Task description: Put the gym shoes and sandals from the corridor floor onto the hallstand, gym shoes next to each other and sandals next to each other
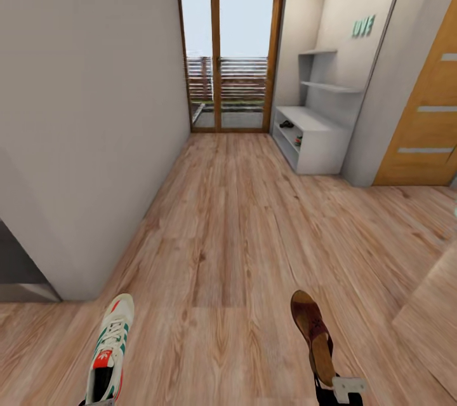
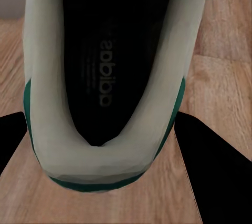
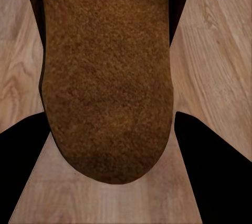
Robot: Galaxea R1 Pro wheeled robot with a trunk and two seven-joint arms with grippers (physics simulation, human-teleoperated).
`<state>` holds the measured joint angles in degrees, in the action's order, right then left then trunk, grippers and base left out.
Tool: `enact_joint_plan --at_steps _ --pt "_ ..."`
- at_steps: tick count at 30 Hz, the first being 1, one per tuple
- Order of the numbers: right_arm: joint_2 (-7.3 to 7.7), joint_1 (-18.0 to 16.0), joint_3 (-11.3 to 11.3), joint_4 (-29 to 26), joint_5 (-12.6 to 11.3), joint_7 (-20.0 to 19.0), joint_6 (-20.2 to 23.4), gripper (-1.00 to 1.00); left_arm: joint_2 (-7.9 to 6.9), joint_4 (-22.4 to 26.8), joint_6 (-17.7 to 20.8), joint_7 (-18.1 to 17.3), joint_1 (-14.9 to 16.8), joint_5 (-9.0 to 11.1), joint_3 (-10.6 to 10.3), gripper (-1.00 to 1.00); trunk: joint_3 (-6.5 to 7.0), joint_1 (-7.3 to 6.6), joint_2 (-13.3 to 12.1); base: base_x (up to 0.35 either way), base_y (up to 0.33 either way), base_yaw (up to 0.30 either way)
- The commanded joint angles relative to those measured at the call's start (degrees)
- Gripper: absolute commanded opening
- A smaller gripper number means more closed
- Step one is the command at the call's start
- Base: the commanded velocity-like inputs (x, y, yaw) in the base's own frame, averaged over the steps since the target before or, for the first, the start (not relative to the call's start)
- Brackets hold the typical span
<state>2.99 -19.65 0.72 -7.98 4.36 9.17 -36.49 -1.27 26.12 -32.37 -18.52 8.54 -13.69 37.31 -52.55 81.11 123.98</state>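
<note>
One white gym shoe [image 1: 111,350] with green stripes hangs above the corridor floor [image 1: 235,234] at the lower left, and my left gripper [image 2: 105,145] is shut on its heel. A brown sandal [image 1: 314,336] with a tan insole is held at the lower right, my right gripper [image 3: 110,140] shut on its heel end. Far ahead on the right stands the pale grey hallstand [image 1: 320,139]. A dark sandal [image 1: 287,124] lies on the shelf under its bench top. A small red and green shape on the shelf looks like a gym shoe [image 1: 298,139].
A grey wall [image 1: 89,107] runs along the left, ending in a corner near me. Glass doors [image 1: 230,56] close the far end of the corridor. A wooden door [image 1: 428,120] stands right of the hallstand. A wooden surface [image 1: 438,323] juts in at the lower right.
</note>
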Motion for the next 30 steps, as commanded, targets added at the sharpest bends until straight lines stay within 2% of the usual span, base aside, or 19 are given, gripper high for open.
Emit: enact_joint_plan --at_steps 1,30 --pt "0.00 -0.04 0.07 0.05 0.48 0.49 -0.08 -1.00 0.04 -0.02 -0.25 -0.29 0.05 -0.46 0.49 -1.00 -0.05 0.03 0.02 0.340 0.000 0.000" --pt "0.00 -0.04 0.09 0.01 0.48 0.49 -0.08 -1.00 0.04 -0.02 -0.25 -0.28 0.06 -0.46 0.49 -1.00 -0.05 0.03 0.02 0.340 0.000 0.000"
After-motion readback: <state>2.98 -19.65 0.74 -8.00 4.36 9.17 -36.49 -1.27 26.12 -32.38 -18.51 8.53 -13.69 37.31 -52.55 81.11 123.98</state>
